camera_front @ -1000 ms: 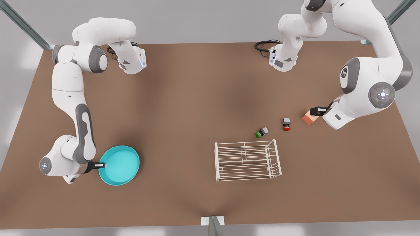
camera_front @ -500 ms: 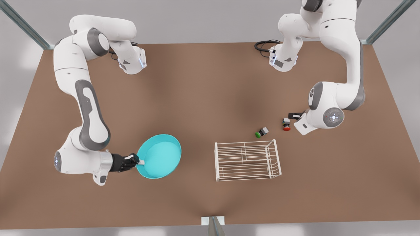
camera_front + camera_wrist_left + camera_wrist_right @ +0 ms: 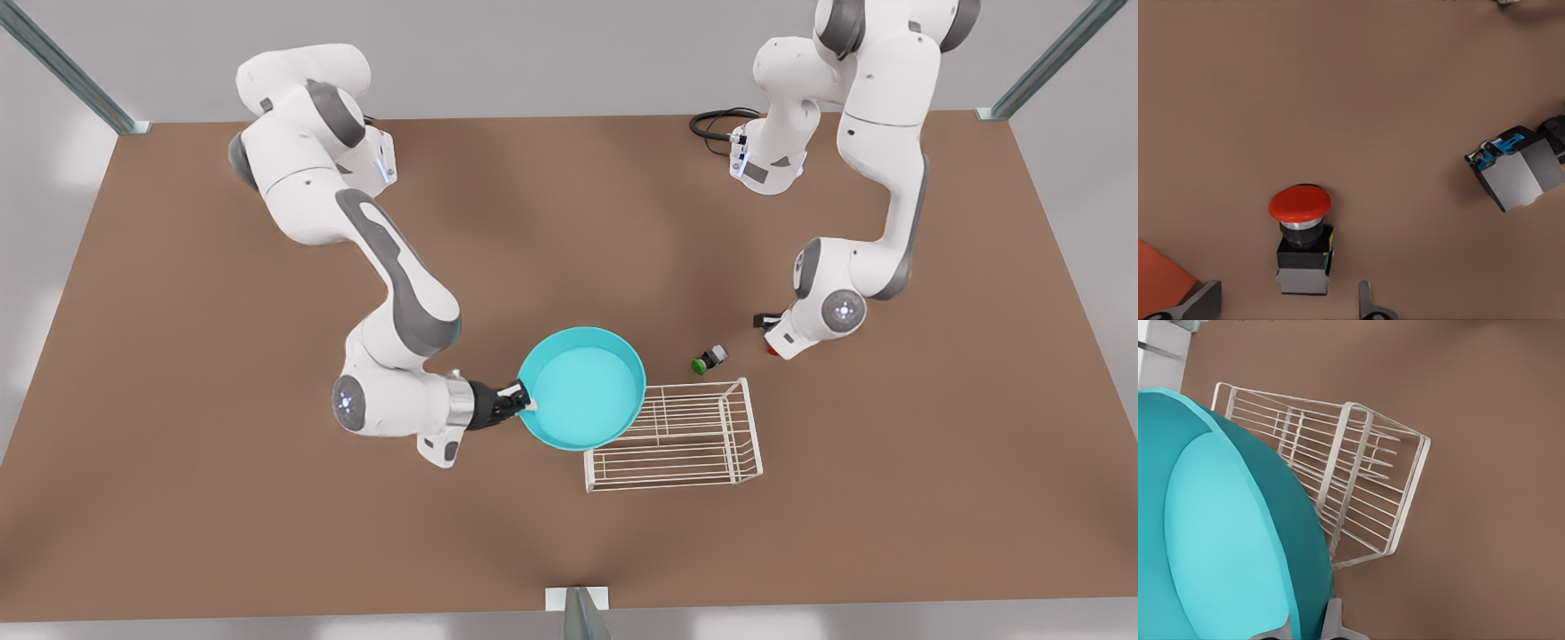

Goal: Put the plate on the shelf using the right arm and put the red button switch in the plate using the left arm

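Turquoise plate (image 3: 582,388) held off the desk (image 3: 498,249), rim clamped in the right gripper (image 3: 524,402) on the side toward the front view's left, far edge overlapping the back-left corner of the white wire shelf (image 3: 685,436) in the front view. Seen from the right wrist: plate (image 3: 1225,533) tilted in front of the shelf (image 3: 1358,487), gripper fingers (image 3: 1333,623) closed on its rim.

Shelf standing on the desk a little toward the front edge, right of middle in the front view.

Red button switch (image 3: 1300,233) lying on its side on the desk, just beyond the shelf toward the back edge, mostly hidden by the left arm in the front view. Left gripper (image 3: 1288,303) hovering right at it, fingers (image 3: 1368,303) spread apart, one on each side of the grey end, not clamped.

Green button switch (image 3: 709,359) lying near it, close to the shelf's back rail. Orange block (image 3: 1161,277) just beside one left finger.
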